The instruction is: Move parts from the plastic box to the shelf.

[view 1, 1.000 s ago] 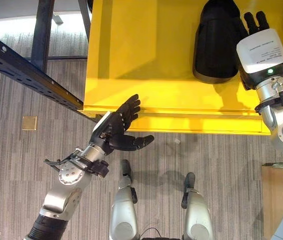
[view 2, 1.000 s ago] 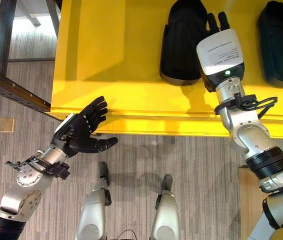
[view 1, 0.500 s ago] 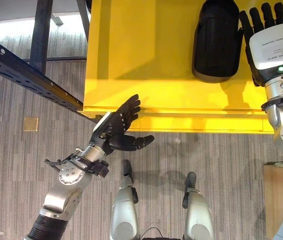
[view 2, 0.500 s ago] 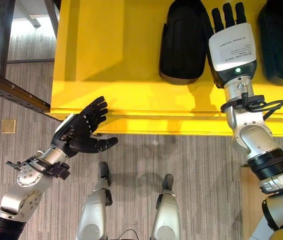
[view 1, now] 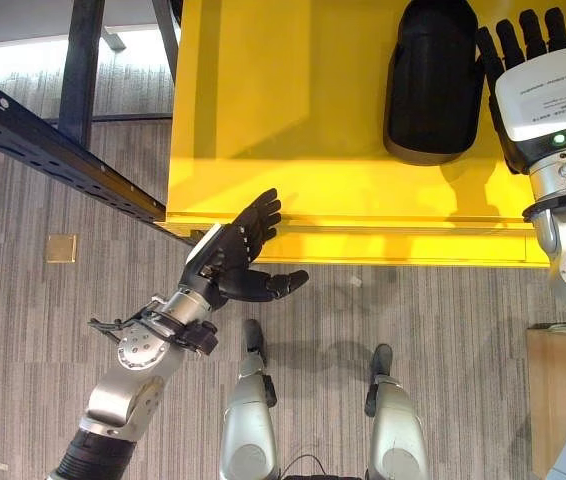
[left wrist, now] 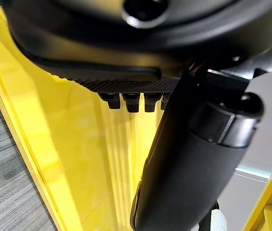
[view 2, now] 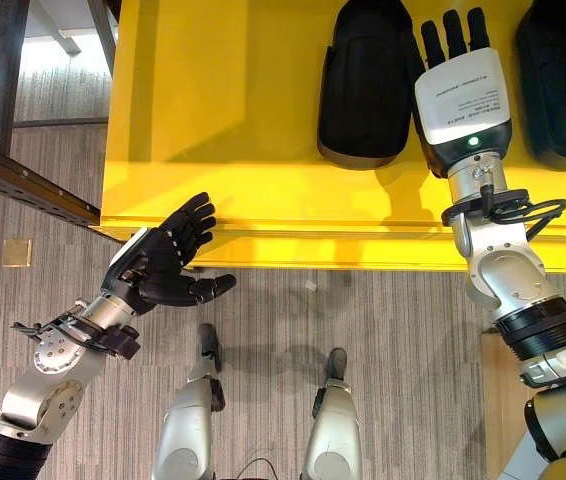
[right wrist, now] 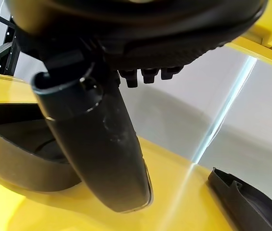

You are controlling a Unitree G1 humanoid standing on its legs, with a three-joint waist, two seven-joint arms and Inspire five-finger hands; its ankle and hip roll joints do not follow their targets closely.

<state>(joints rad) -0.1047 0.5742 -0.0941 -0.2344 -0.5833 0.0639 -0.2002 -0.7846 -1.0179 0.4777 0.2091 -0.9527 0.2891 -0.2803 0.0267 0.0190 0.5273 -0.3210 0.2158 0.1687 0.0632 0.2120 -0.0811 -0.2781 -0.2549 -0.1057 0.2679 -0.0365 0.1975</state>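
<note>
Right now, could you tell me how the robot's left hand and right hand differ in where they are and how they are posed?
The left hand hangs at the yellow shelf's front edge, over the floor; the right hand reaches out over the shelf, between two black parts. The left hand shows its dark palm with the thumb spread aside; the right hand shows its white-covered back, fingers pointing straight ahead. Both are open and hold nothing.

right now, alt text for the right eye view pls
The right hand is open, flat over a yellow shelf between two black parts. The left hand is open at the shelf's front edge, holding nothing.
</note>
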